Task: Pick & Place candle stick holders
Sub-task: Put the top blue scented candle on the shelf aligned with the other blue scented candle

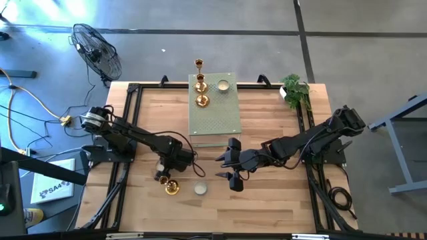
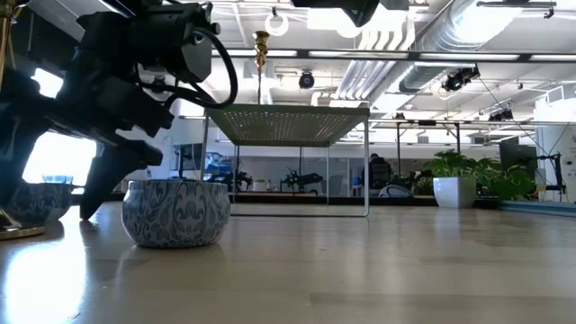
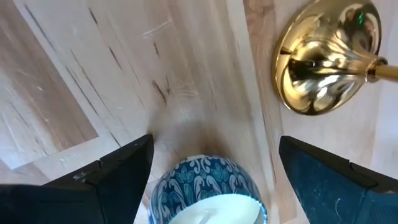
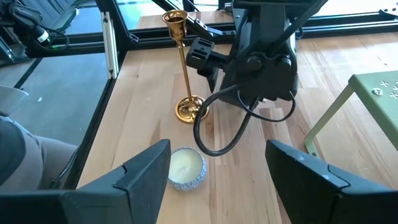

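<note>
**Left gripper poised over patterned cup, nothing yet grasped**

The left gripper (image 1: pixel 162 172) sits low over the front-left of the table (image 1: pixel 280 200), fingers spread apart with a blue-patterned cup (image 3: pixel 205 193) between them, not clamped. A gold holder (image 1: pixel 172 187) stands upright just beside it, its base close to one finger. A second cup (image 1: pixel 199 189) rests nearby to the right of that holder. The right gripper (image 1: pixel 233 172) hovers near the table's middle, jaws apart and empty, facing the left arm.

Two more gold holders (image 1: pixel 201 85) and one cup (image 1: pixel 223 85) stand on the pale green perforated slab (image 1: pixel 217 120) at the far centre.

Judgement: the step in hand is seizing the patterned cup. It should be centred between the fingers before closing, and lifted straight up so the neighbouring stem is not toppled.

Clearance: the two grippers are near each other, so the path toward the slab is tight. Open board lies along the front edge and right side. A potted plant (image 1: pixel 294 89) occupies the far right corner.
</note>
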You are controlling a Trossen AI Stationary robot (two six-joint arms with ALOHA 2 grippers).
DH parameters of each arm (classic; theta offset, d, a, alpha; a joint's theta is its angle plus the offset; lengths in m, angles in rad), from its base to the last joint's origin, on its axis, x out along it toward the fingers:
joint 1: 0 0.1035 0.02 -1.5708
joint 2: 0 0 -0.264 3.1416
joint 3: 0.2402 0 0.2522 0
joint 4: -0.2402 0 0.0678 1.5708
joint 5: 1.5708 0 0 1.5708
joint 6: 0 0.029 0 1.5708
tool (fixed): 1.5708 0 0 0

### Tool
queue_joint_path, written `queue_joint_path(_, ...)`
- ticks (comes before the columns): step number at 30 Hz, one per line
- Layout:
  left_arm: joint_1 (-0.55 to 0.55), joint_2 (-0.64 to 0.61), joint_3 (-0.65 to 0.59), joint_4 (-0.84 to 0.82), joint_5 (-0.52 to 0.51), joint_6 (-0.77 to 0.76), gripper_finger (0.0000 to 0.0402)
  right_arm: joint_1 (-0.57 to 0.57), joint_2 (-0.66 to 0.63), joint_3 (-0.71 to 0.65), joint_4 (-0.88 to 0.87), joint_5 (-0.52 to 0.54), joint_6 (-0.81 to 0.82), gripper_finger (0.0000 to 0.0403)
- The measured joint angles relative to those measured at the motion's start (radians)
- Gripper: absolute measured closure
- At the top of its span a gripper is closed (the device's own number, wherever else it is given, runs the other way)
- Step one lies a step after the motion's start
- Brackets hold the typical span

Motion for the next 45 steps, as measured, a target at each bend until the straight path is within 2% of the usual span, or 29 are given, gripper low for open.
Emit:
queue_joint_path(7,0.000,0.000,-0.001,0.005,-0.006,0.077,0.0060,0.000,0.000,0.000,0.000,0.000,0.000,0.0144)
queue_joint_path(41,0.000,-0.002,0.000,0.021,-0.017,0.079,0.0059,0.000,0.000,0.000,0.001,0.004,-0.018,0.0144)
queue_joint_path(45,0.000,-0.003,0.000,0.030,-0.017,0.142,0.0059,0.000,0.000,0.000,0.001,0.003,-0.017,0.0144)
